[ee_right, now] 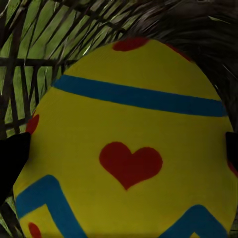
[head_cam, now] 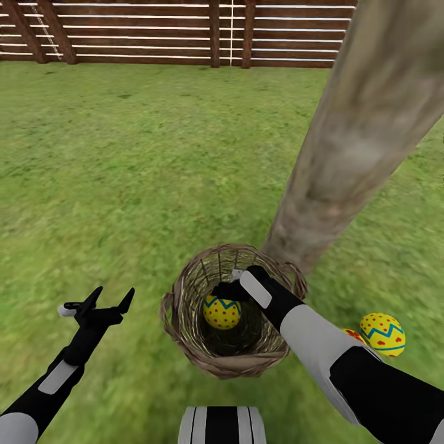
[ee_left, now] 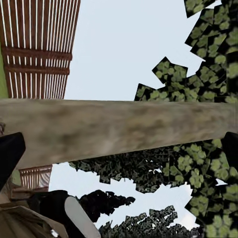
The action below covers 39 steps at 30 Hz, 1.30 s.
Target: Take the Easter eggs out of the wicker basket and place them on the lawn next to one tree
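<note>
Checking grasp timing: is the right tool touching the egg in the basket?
Cannot tell. In the right wrist view the egg sits between the dark fingers, but no contact or gap is plain.

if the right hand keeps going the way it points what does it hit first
Most likely the egg in the wicker basket: the right hand points down into it, with the egg dead ahead and very close in the wrist view.

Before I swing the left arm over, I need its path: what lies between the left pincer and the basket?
Only bare grass, in the head view, between the left pincer and the basket.
</note>
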### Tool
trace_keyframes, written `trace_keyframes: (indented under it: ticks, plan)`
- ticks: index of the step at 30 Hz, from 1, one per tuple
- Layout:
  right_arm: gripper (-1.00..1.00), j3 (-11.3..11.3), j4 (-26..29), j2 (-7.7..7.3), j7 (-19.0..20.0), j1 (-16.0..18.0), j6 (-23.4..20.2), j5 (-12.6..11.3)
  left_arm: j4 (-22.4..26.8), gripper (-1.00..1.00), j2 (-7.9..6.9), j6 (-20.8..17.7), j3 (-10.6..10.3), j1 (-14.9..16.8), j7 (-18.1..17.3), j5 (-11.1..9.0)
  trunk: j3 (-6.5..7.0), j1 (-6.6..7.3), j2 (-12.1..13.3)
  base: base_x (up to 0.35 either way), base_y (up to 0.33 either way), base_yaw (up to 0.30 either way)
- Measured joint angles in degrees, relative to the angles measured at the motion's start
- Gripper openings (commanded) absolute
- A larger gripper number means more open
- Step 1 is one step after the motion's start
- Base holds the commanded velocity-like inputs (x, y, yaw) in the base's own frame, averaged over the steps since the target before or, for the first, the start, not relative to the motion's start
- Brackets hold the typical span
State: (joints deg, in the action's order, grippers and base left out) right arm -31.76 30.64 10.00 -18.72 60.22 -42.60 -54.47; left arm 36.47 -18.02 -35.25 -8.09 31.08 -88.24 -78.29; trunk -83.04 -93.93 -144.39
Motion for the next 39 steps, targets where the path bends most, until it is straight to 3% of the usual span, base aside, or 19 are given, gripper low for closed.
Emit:
trace_keyframes:
  ticks: [4,6,10,12,32,33,34,35,39]
  plan:
    - [-1.00,-0.02,0.25,0.00,0.28,-0.15,-1.37,0.11,-0.05,1.00,0.08,0.00,-0.01,0.00,0.00,0.00,0.89,0.10,0.05,0.000,0.000,0.000]
    - [-1.00,-0.06,0.27,0.00,2.47,-0.21,-3.11,0.27,-0.07,1.00,0.08,0.00,-0.03,0.00,0.00,0.00,1.33,0.16,0.08,0.000,0.000,0.000]
    - [-1.00,0.07,0.54,-2.58,5.67,-0.22,-3.90,0.39,-0.01,1.00,-0.03,0.00,-0.01,0.01,0.04,-0.01,2.21,0.24,0.13,-0.131,-0.077,0.000]
    - [-1.00,0.08,0.56,-2.86,5.76,-0.22,-3.95,0.38,0.00,1.00,-0.17,0.00,-0.01,0.01,0.06,0.00,2.66,0.29,0.16,-0.187,-0.120,0.000]
    - [-1.00,0.04,0.56,-3.08,5.78,-0.23,-3.95,0.43,-0.02,1.00,-0.23,0.00,0.01,0.00,0.03,0.00,6.88,0.78,0.42,-0.142,-0.092,0.000]
    - [-1.00,-0.15,0.64,-6.48,18.80,-0.22,-2.79,-0.03,-0.19,1.00,-0.26,0.20,-0.01,-0.01,-0.31,-0.26,6.88,0.79,0.42,-0.020,-0.013,0.000]
    - [-1.00,-0.27,0.67,-8.93,28.14,-0.22,-2.12,0.03,-0.31,1.00,-0.24,0.34,-0.03,0.00,-0.53,-0.42,6.88,0.79,0.42,-0.007,-0.004,0.000]
    - [-1.00,-0.31,0.68,-10.00,32.60,-0.23,-1.81,0.03,-0.38,1.00,-0.24,0.40,-0.05,0.00,-0.64,-0.50,6.88,0.80,0.42,-0.003,-0.002,0.000]
    - [-1.00,-0.20,0.64,-10.45,34.77,-0.24,-1.70,1.34,-0.42,1.00,-0.19,0.44,-0.06,0.00,-0.69,-0.54,6.88,0.80,0.42,0.000,0.000,0.000]
